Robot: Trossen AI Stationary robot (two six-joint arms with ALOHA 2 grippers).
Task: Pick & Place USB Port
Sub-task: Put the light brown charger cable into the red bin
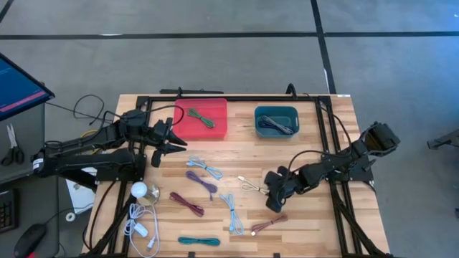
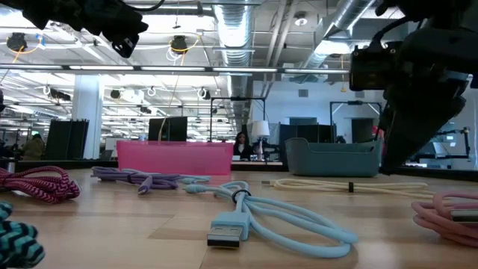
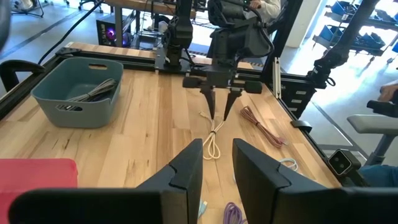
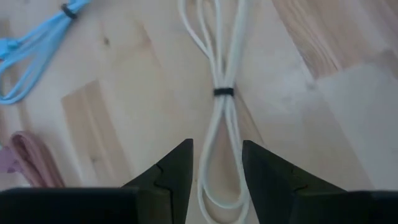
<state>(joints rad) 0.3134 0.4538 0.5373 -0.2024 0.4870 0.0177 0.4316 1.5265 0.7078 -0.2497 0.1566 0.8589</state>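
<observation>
A cream USB cable, coiled and tied by a black band, lies flat on the wooden table right of centre. My right gripper slants down over one looped end of it. Its fingers are open and stand on either side of the loop; I see no touch. The left wrist view shows that gripper just above the cable. My left gripper hovers open and holds nothing, above the table beside the red tray.
The red tray holds a green cable, and a blue bin at the back holds dark cables. Light blue, purple, maroon, pink, teal and white cables lie scattered on the table.
</observation>
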